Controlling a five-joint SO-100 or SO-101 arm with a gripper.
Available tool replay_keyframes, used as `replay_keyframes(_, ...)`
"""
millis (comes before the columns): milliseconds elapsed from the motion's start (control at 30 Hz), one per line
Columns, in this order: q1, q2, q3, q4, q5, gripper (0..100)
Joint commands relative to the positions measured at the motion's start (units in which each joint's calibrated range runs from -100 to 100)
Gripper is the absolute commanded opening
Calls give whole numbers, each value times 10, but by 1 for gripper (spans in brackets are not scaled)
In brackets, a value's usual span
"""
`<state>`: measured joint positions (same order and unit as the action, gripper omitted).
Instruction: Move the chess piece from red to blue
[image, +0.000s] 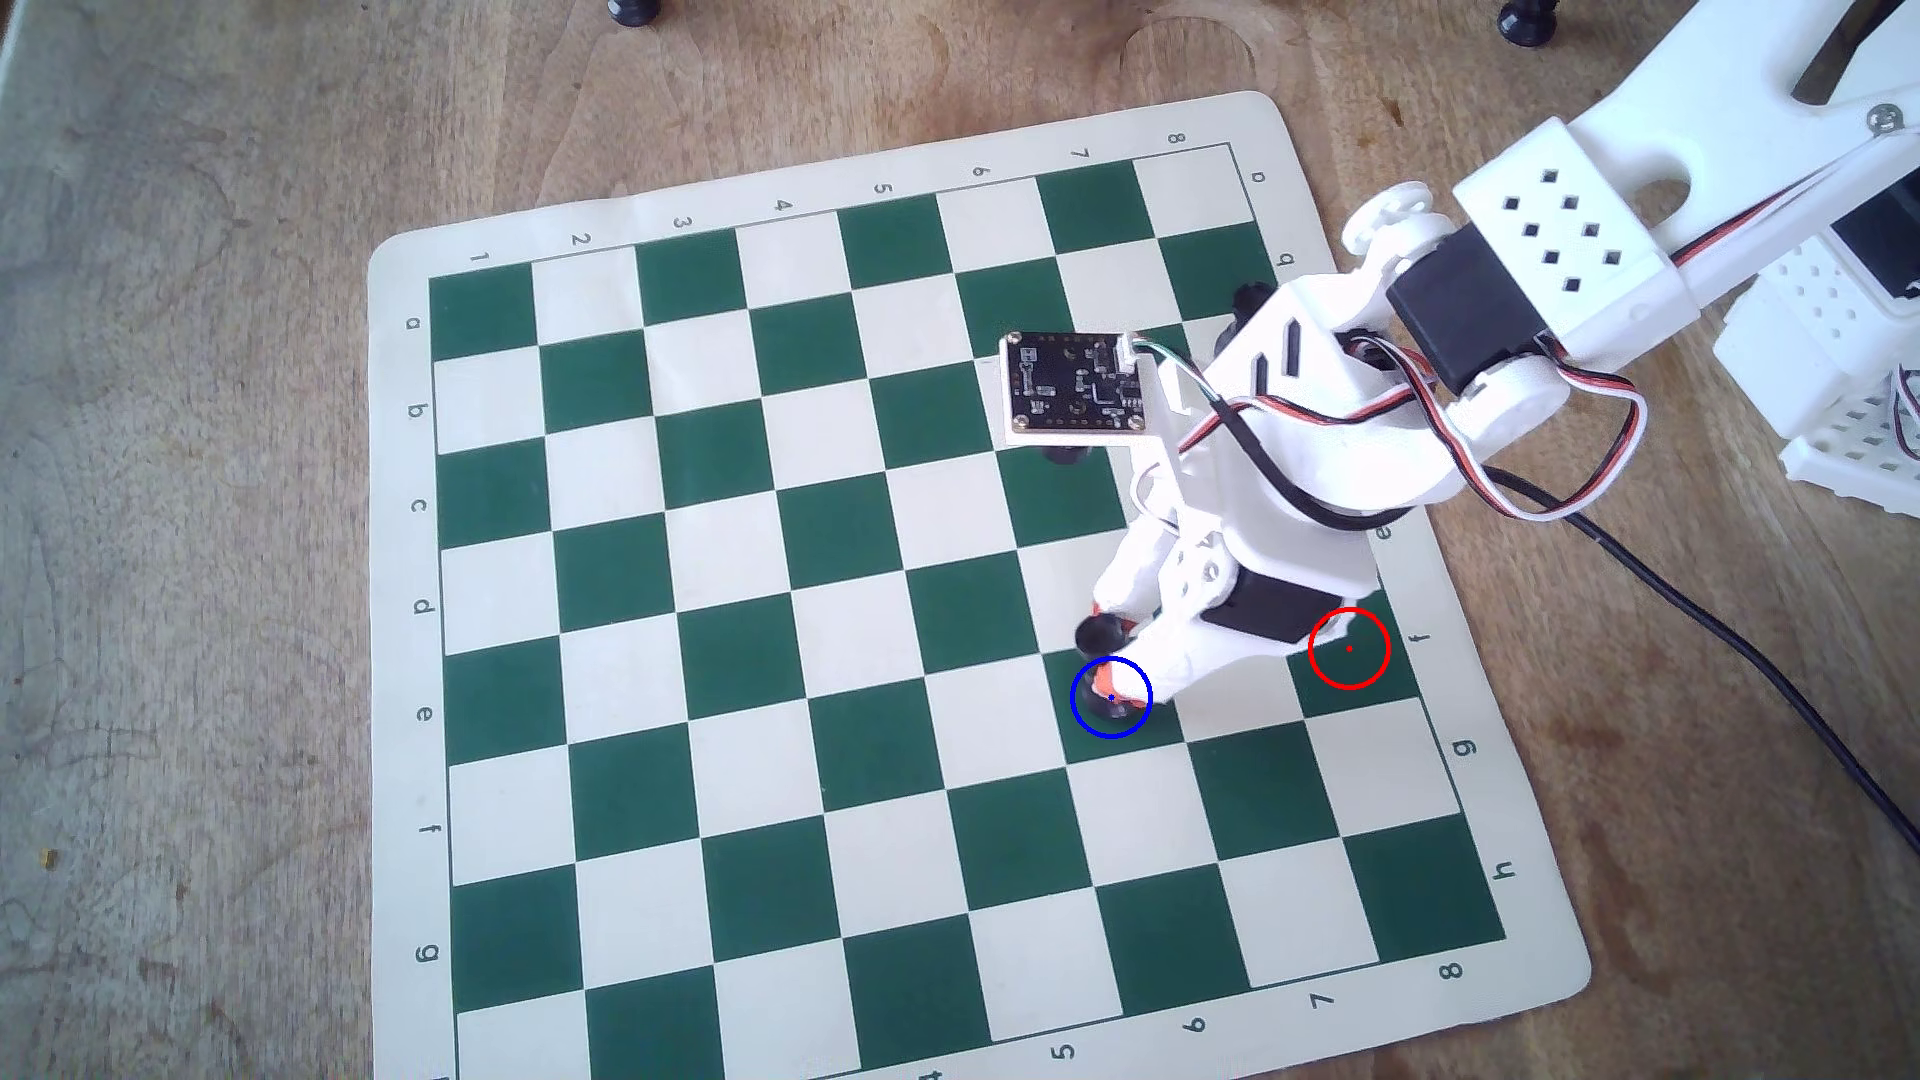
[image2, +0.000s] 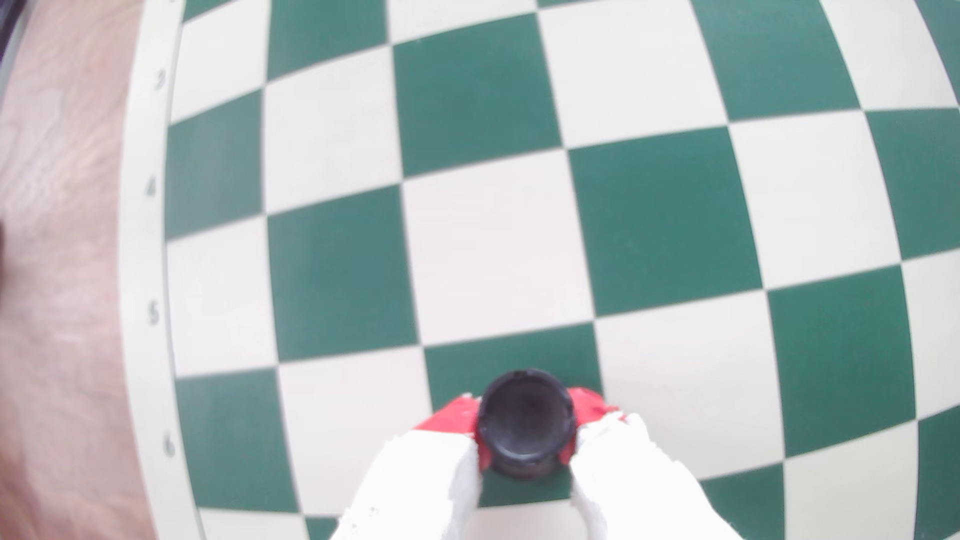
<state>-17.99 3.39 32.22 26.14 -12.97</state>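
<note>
In the wrist view the gripper (image2: 524, 441) is clamped on the chess piece (image2: 525, 420): the black round top sits squeezed between the two red-padded fingertips (image2: 449, 418), one pressing on its left side and the other on its right. Below the piece lies a green square of the chessboard (image2: 498, 259) (green and cream squares, with a cream border that carries printed numbers along the left edge).

In the overhead view the gripper (image: 1122, 665) reaches down from the white arm (image: 1309, 436), which comes in from the far right corner. The chess piece (image: 1103, 630) shows as a dark round top just beyond the blue circle (image: 1112, 697), and its dark base appears inside that circle, partly hidden by an orange-red fingertip. Whether the base touches the board cannot be told. The red circle (image: 1350, 648) lies to the right of the blue one, two squares away on a green square near the board's right border, with nothing standing in it.

A small circuit board (image: 1077, 382) rides on the arm above the chessboard. Another black piece (image: 1252, 301) peeks out from behind the arm near the far right side of the board. The board rests on a wooden table (image: 208, 519).
</note>
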Motion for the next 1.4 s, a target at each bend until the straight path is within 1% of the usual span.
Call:
replay_keyframes(0, -3, -20, -2, -11, 1, 19)
replay_keyframes(67, -3, -21, -2, -11, 1, 24)
replay_keyframes(100, -2, -23, -2, -11, 1, 29)
replay_keyframes(133, -2, -25, -2, -10, 1, 30)
replay_keyframes(300, -7, -63, 14, 11, 1, 33)
replay_keyframes(367, -7, -95, 30, 24, 3, 33)
replay_keyframes(400, -7, -138, 45, 47, 4, 32)
replay_keyframes(500, -9, -223, 70, 95, 4, 28)
replay_keyframes(533, -10, -289, 85, 148, 9, 24)
replay_keyframes(600, -6, -377, 127, 192, 14, 21)
replay_keyframes(633, -3, -428, 160, 201, 16, 21)
replay_keyframes(667, 6, -527, 226, 230, 17, 20)
replay_keyframes(800, 12, -665, 312, 303, 19, 17)
replay_keyframes(833, 15, -741, 362, 328, 19, 11)
replay_keyframes(900, 23, -804, 399, 345, 22, 6)
replay_keyframes(967, 48, -854, 430, 342, 29, 3)
replay_keyframes(1067, 64, -876, 460, 307, 39, 2)
replay_keyframes(1133, 64, -888, 506, 258, 41, 1)
replay_keyframes(1167, 61, -903, 521, 250, 41, 0)
replay_keyframes(1233, 59, -963, 556, 231, 41, 0)
replay_keyframes(1267, 65, -991, 574, 202, 42, 0)
replay_keyframes(1367, 78, -991, 582, 137, 43, 0)
